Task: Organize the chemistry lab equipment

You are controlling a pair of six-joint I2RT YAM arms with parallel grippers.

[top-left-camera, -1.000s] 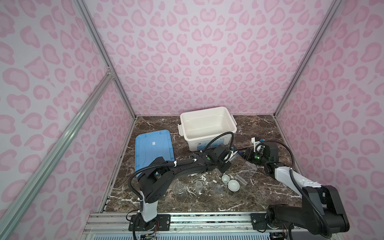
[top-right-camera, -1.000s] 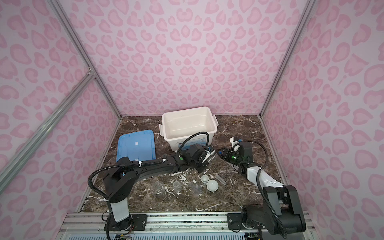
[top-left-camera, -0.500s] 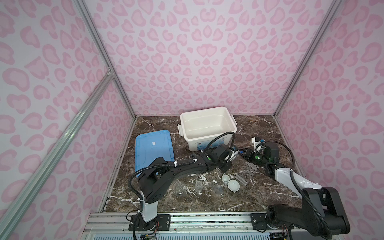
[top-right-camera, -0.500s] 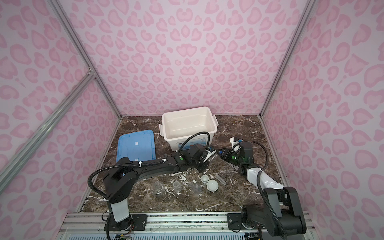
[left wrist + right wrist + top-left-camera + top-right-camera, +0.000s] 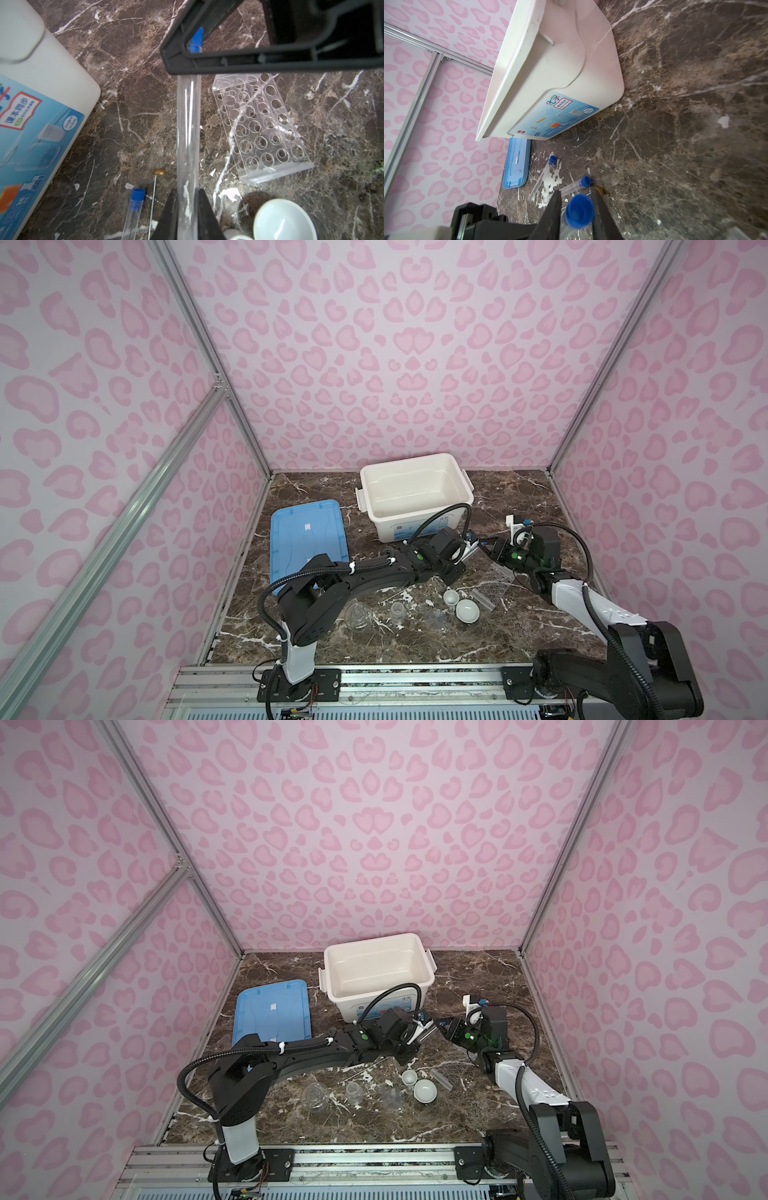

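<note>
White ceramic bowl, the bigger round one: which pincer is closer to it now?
Left. The left pincer, shut on the bare end of the clear blue-capped test tube, hangs close by the bigger white ceramic bowl; the right pincer flanks the blue cap at the tube's far end.

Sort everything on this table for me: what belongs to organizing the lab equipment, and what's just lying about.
Belongs to the job: held test tube, two loose test tubes, clear tube rack, glass flasks, two white dishes, white storage box, blue lid.

Just lying about: nothing.
</note>
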